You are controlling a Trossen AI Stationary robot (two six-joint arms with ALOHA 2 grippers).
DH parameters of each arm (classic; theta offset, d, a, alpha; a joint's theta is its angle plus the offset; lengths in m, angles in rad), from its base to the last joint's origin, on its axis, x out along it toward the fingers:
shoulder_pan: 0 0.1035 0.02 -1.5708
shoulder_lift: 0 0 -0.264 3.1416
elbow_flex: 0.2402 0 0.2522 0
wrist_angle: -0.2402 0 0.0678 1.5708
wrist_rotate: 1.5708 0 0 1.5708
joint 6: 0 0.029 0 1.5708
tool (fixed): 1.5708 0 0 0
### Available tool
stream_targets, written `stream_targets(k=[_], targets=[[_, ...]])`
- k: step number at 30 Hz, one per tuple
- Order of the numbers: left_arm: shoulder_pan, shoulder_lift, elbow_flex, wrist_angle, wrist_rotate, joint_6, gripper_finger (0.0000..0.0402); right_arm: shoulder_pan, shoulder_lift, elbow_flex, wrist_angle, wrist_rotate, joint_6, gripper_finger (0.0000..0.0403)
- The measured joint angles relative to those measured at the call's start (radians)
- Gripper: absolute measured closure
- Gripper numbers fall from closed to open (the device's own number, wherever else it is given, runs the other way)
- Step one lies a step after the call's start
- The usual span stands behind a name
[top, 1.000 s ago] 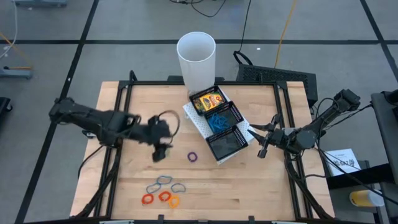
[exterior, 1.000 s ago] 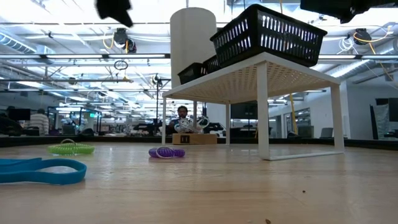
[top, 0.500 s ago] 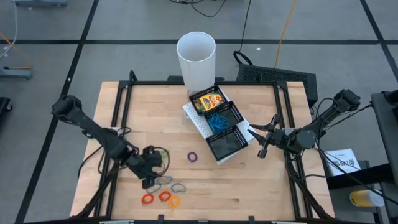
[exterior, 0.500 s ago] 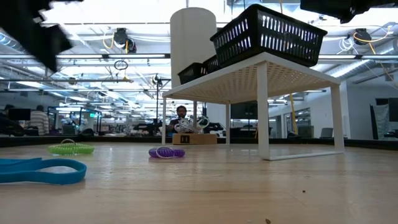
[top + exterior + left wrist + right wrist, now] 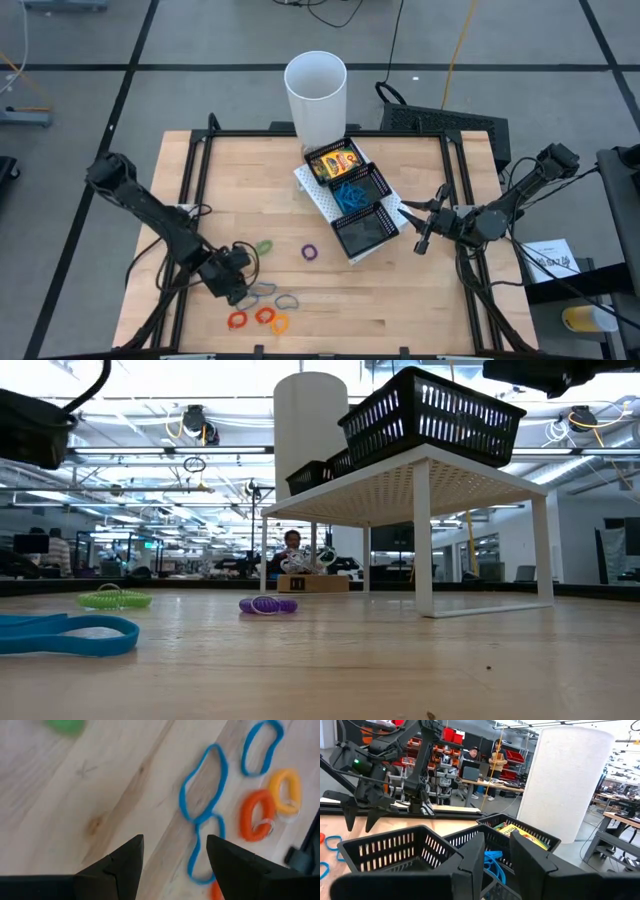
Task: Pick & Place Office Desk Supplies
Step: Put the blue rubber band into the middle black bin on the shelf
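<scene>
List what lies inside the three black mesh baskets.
Black mesh baskets: yellow-and-green crayon box in one end basket, blue rubber-band loops in the middle. The other end looks empty; anything beneath the box is hidden.

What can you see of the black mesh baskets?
The black mesh baskets are three separate ones set side by side, lying diagonally on a white perforated riser beside the tall white cup. The basket nearest the cup holds a yellow-and-green crayon box, the middle one blue rubber bands; the farthest looks empty. The right tool hangs next to that end, not touching.

Blue (image 5: 202,787), orange (image 5: 255,815) and yellow (image 5: 285,790) loops lie on pale wooden tabletop (image 5: 400,290); a black mesh basket (image 5: 352,200) holds yellow crayon box (image 5: 335,163).
</scene>
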State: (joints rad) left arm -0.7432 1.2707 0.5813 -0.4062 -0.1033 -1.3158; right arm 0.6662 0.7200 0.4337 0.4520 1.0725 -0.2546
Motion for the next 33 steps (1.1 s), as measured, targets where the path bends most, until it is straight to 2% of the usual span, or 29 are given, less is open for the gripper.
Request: stream_targets(k=[7,16,23,26,33], targets=[[0.003,0.091,0.0,0.089,-0.105,0.117,0.0176,0.0,0.0,0.0,-0.016,0.0,0.0,0.0323],[0.001,0.253,0.009,0.212,-0.142,0.238,0.0176,0.0,0.0,0.0,-0.017,0.0,-0.021,0.0325],[-0.011,0.27,0.009,0.229,-0.161,0.25,0.0181,-0.025,0.0,0.0,-0.017,-0.001,-0.02,0.0325],[-0.012,0.27,0.008,0.229,-0.159,0.261,0.0203,-0.034,0.0,0.0,-0.017,-0.001,-0.02,0.0325],[-0.013,0.273,0.006,0.227,-0.164,0.285,0.0296,-0.048,0.0,0.0,-0.017,-0.001,-0.021,0.0325]])
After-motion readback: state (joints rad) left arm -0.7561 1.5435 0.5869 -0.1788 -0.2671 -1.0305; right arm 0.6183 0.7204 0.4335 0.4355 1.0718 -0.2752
